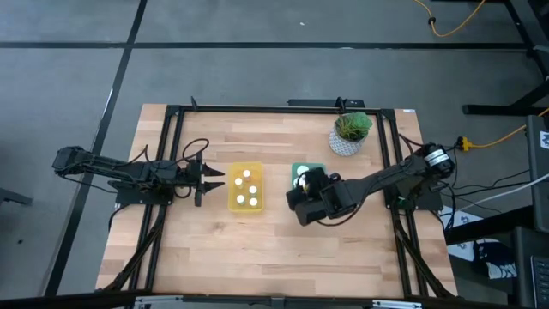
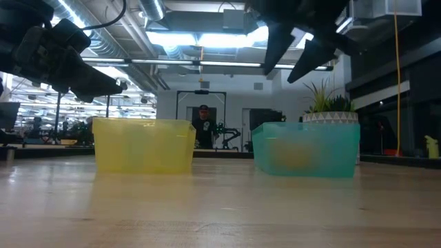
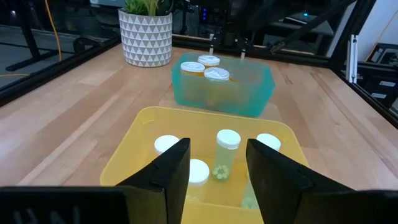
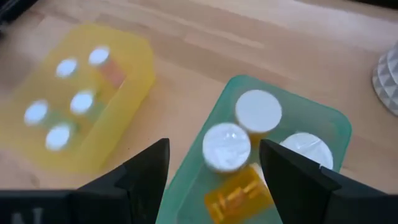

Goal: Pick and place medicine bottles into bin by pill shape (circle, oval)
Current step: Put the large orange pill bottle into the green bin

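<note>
Medicine bottles [image 4: 227,147] now lie sorted in two bins on the wooden table [image 1: 214,249]. Ordered by size: the table; the left arm at its left edge and the right arm reaching in from the right; the white pot with a plant [image 1: 350,134] at the far side; the yellow bin [image 1: 232,204], holding five white-capped bottles; the green bin [image 4: 311,118], holding three upright white-capped bottles and one orange-bodied bottle [image 4: 238,196] lying on its side; and the bottles themselves. No bottle is visible loose on the table.

Handling (judged): the bottles look light, rigid and smooth-walled, likely to slip or roll; a grip across the body just below the cap seems safest.

The left gripper [image 3: 217,167] hangs just before the yellow bin, fingers parted and empty. The right gripper [image 4: 214,180] hovers over the green bin, fingers spread, touching nothing.
</note>
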Controlling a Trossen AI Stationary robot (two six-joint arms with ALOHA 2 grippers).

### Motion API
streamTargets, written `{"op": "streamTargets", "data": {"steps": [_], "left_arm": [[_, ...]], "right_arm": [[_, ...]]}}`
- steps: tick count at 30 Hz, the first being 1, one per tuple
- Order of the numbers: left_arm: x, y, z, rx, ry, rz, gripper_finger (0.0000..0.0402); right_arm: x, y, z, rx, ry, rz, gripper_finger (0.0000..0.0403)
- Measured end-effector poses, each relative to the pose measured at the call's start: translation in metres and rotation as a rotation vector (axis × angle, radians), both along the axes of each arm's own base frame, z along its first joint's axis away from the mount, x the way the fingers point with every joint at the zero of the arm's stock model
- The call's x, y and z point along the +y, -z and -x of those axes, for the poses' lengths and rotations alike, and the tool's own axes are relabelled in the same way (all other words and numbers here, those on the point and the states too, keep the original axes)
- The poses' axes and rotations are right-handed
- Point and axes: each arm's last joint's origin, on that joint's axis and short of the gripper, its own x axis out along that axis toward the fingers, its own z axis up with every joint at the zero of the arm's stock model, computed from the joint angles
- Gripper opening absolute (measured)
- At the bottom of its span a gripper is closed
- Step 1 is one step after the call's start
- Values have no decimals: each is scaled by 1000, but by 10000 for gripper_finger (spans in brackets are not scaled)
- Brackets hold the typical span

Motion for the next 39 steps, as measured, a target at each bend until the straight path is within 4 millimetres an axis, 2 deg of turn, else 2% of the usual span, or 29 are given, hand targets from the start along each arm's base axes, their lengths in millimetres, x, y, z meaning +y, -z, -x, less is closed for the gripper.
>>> {"op": "streamTargets", "data": {"steps": [5, 9, 14, 21, 26, 32, 39], "left_arm": [[0, 0, 0, 0, 0, 0, 150], [0, 0, 0, 0, 0, 0, 150], [0, 0, 0, 0, 0, 0, 150], [0, 0, 0, 0, 0, 0, 150], [0, 0, 0, 0, 1, 0, 150], [0, 0, 0, 0, 0, 0, 150], [0, 0, 0, 0, 0, 0, 150]], "right_arm": [[-8, 0, -4, -36, 61, -57, 250], [-8, 0, -7, -63, 66, -113, 250], [-8, 1, -6, -110, 159, -180, 250], [3, 14, -7, -159, 295, -291, 250], [12, 29, -8, -128, 369, -390, 250], [15, 33, -2, -97, 420, -386, 250], [12, 33, -2, -14, 345, -372, 250]]}}
